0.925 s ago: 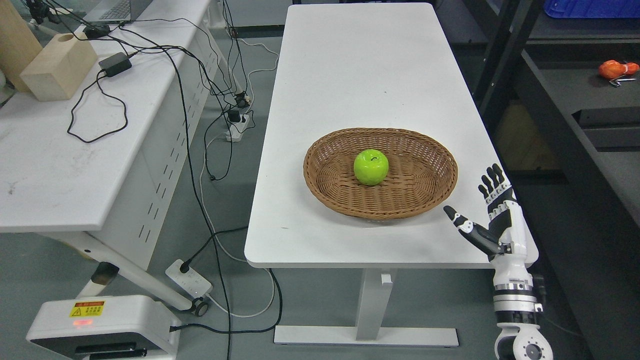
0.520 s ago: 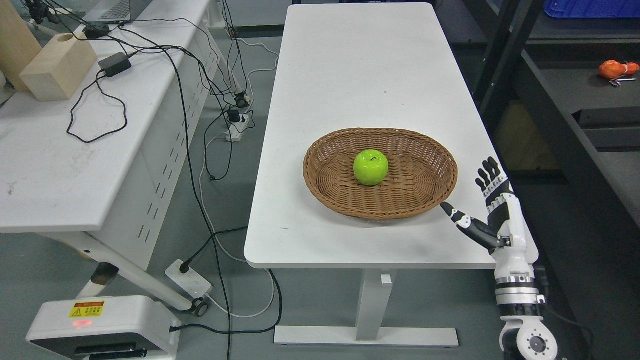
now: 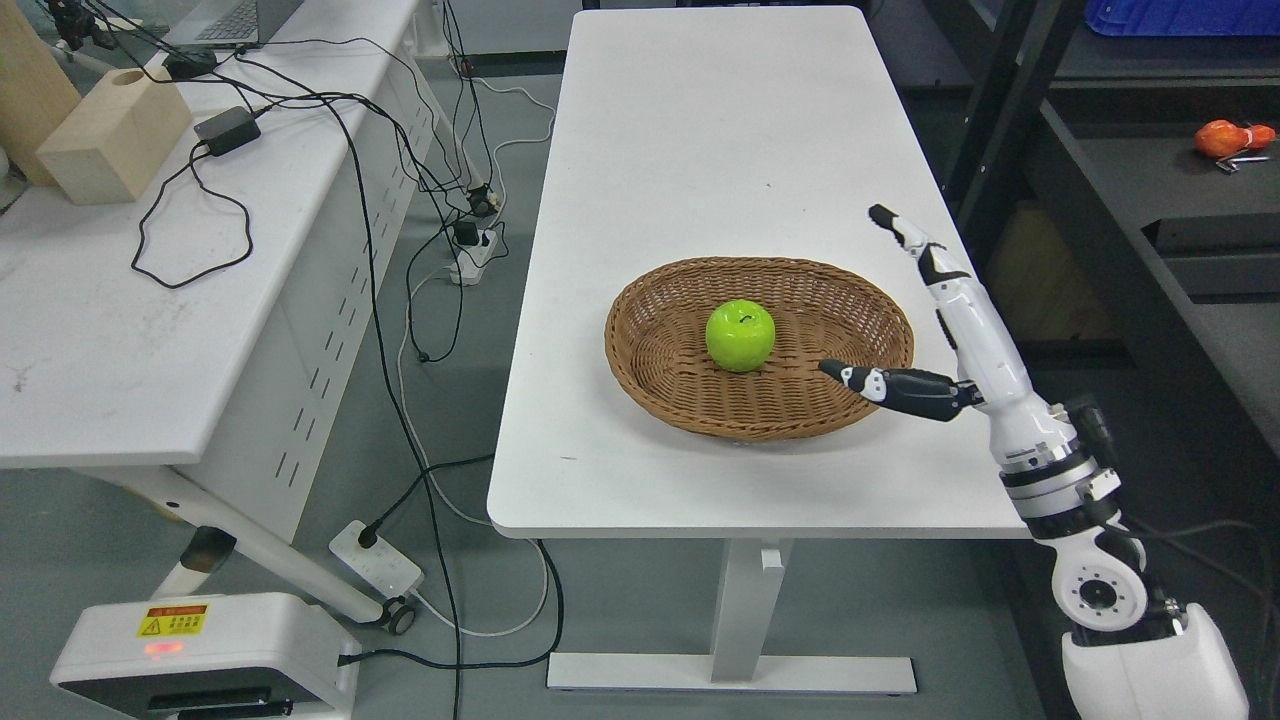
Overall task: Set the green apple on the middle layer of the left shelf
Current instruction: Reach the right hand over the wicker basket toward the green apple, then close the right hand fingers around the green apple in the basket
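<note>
**Green apple sitting in the basket, hand open beside it**

Green apple point(image 3: 741, 336) sits in the middle of the wicker basket point(image 3: 680, 390) on the white table point(image 3: 720, 140). Right hand point(image 3: 925, 330) comes in from the lower right, reaching over the basket's right rim (nothing held). Fingers stretched straight toward the far side, thumb point(image 3: 885, 385) pointing left at the apple, not touching it.
</note>
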{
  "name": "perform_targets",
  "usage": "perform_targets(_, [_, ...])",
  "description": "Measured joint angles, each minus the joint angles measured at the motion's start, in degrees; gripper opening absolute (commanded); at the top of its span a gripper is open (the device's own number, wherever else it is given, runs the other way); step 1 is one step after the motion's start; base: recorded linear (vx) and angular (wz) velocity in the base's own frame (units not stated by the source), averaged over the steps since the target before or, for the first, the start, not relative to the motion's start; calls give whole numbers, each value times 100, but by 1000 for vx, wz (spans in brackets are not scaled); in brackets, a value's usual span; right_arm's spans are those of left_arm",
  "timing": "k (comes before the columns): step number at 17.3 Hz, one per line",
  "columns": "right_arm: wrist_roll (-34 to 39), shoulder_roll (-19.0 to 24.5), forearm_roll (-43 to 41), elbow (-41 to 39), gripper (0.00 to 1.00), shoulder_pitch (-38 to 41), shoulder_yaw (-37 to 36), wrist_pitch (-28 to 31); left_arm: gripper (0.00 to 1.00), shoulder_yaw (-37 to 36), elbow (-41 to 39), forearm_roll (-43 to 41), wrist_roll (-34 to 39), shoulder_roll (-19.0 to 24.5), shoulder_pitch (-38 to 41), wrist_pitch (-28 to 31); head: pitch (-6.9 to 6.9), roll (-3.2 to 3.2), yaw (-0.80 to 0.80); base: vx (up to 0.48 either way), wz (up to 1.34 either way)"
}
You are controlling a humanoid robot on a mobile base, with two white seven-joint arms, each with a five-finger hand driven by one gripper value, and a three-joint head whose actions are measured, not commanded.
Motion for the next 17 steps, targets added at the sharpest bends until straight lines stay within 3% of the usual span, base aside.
perform_targets(5, [988,-276,889,372,100,-761,679,166,100,0,0,0,2,0,0,-2,0,0,0,0,0])
perform_targets(11, [1500,-456,1378,1166,100,-1663,1474,524,100,0,0,0,4,0,0,-3,0,0,0,0,0])
perform_targets(17, [1720,-355,1534,2069,100,-2455,2097,689,100,0,0,0,4,0,0,-4,1,0,0,0,0])
